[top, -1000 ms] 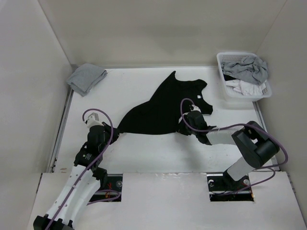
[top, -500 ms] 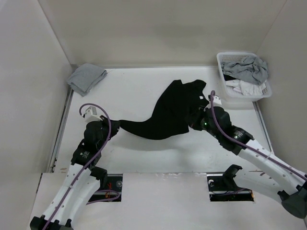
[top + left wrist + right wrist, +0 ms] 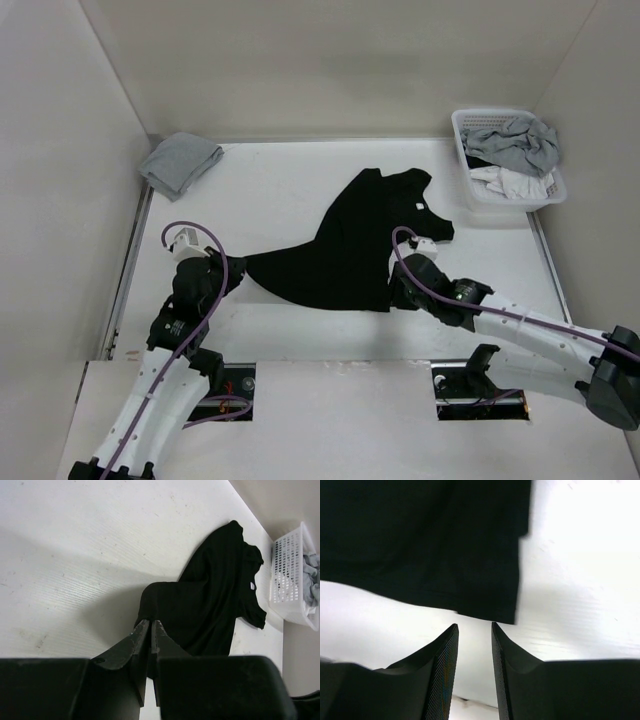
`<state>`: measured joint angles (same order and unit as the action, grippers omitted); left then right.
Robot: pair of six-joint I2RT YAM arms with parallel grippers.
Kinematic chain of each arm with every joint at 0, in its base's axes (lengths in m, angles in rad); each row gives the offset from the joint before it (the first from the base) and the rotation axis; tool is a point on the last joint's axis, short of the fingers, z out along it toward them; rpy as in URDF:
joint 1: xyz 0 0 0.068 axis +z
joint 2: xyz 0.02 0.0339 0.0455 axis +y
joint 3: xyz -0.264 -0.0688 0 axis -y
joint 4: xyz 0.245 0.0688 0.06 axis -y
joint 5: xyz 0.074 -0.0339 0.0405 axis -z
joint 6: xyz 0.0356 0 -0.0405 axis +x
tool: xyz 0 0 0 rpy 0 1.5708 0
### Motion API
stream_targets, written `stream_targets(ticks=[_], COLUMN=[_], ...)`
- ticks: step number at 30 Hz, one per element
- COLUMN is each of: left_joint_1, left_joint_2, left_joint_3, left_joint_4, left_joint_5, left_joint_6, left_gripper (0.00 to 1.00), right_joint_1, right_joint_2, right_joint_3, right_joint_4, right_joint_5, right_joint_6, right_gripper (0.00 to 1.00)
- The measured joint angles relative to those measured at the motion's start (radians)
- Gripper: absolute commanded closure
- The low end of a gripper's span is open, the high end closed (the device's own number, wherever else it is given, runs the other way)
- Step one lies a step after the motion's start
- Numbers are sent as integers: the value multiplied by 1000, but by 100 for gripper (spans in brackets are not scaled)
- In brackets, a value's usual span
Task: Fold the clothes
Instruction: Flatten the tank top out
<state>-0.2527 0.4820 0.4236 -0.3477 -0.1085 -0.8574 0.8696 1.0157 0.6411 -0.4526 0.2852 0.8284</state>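
Clothes (image 3: 350,245), a single black T-shirt-like garment, are gripped at one narrow corner by the left gripper (image 3: 236,268). In the left wrist view its fingers (image 3: 125,650) are pressed almost together. The black fabric is caught at their tips and trails away from them across the white tabletop (image 3: 280,180).

The right gripper (image 3: 393,292) is released. In the right wrist view its fingers (image 3: 440,665) stand apart, bare tabletop is seen between them, and nothing is held. The garment's hem lies just beyond the fingertips and is not touched by them. In the top view this gripper is seen low over the tabletop at the garment's near right corner.

Outward from the pinched corner, which is held up at the left, the garment slopes down to the tabletop. It widens toward the middle of the tabletop and then narrows toward the far right. A tiny pale label (image 3: 417,206) is noted at the far right end of the fabric. A short sleeve is seen pointing toward the right edge.

A white basket (image 3: 500,203) is set in the far right corner. It is near the sleeve but apart from it. Grey and white garments (image 3: 515,145) are heaped inside the basket. A folded grey cloth (image 3: 180,163) is placed in the far left corner, well apart from the black garment.
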Motion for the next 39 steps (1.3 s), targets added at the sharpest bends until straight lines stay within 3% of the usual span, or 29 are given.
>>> stream_targets(ticks=[6, 14, 22, 25, 28, 31, 34, 36, 39], left_joint_1=[2, 2, 2, 2, 2, 2, 4, 5, 4], left_joint_2=[12, 31, 39, 43, 50, 56, 63, 69, 76], left_joint_3=[0, 0, 0, 0, 0, 0, 13, 56, 175], left_joint_4=[0, 5, 16, 21, 25, 32, 32, 30, 37], left_joint_5=[3, 3, 4, 4, 5, 5, 7, 8, 8], left_joint_6=[0, 0, 0, 0, 1, 0, -3, -12, -30], left_gripper=[95, 95, 95, 95, 96, 97, 98, 98, 98], right_joint_1=[-20, -50, -65, -66, -66, -65, -48, -22, 36], right_joint_2=[23, 149, 230, 248, 250, 201, 49, -62, -169], right_joint_3=[-129, -150, -144, -143, -143, -144, -125, -48, 206], right_joint_4=[37, 146, 251, 272, 278, 246, 162, 64, -69], right_joint_5=[3, -23, -47, -50, -48, -23, 31, 76, 169], right_joint_6=[63, 86, 100, 110, 122, 129, 119, 92, 16], right_gripper=[60, 59, 79, 95, 100, 100, 100, 100, 100])
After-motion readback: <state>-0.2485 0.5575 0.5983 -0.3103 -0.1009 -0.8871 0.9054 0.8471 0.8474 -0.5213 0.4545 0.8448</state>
